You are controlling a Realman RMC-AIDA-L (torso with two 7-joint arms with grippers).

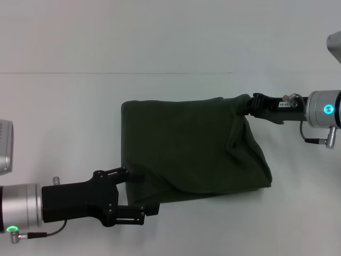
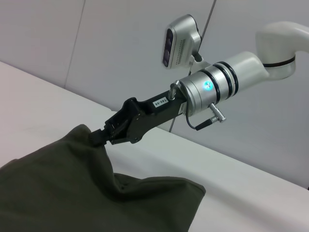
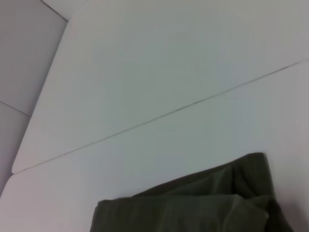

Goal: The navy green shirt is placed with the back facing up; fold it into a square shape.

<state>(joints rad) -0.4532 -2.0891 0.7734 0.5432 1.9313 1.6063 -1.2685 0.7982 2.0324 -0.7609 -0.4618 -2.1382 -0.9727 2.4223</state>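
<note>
The navy green shirt (image 1: pixel 192 152) lies folded into a rough rectangle on the white table, plain side showing. My right gripper (image 1: pixel 251 104) is at its far right corner, shut on a pinch of cloth. In the left wrist view the right gripper (image 2: pixel 100 137) holds that corner raised, with the shirt (image 2: pixel 72 193) draping down from it. My left gripper (image 1: pixel 140 190) is at the near left corner, open. Its fingers stand wide apart, with the shirt's edge between them. The right wrist view shows only a folded part of the shirt (image 3: pixel 193 210).
A seam (image 1: pixel 106 73) runs across the white table behind the shirt. A grey housing (image 1: pixel 4 146) sits at the left edge and another (image 1: pixel 334 45) at the upper right. The robot's right wrist camera (image 2: pixel 181 38) is mounted on the right arm.
</note>
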